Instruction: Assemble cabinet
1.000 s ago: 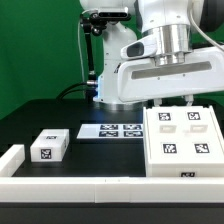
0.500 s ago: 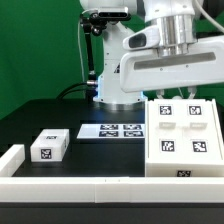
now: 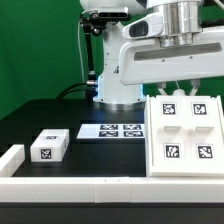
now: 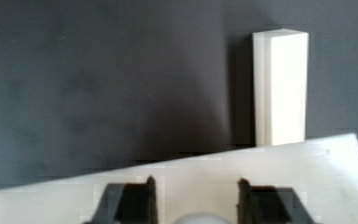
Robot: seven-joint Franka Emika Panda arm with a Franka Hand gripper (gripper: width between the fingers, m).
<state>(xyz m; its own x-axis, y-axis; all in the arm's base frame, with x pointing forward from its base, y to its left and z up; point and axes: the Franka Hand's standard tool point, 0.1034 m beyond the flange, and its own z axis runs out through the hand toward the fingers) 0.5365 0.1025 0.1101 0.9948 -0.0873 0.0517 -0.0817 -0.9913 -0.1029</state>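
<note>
The big white plastic cabinet box [image 3: 183, 128] with four square tags and two handles rests directly beneath the end effector [image 3: 178, 92], its tagged face turned up toward the exterior camera. The end effector's two dark fingers [image 4: 131, 200] are clamped on the round white knob at the cabinet box's far end, with white plastic filling the gap between them. Near the end effector, a long white rail piece [image 4: 282, 85] lies on the black counter [image 4: 105, 80]. Toward the exterior view's left, the marker board [image 3: 112, 130] lies nearer the end effector, and a small white tagged drawer block [image 3: 48, 147] lies well apart from it.
</note>
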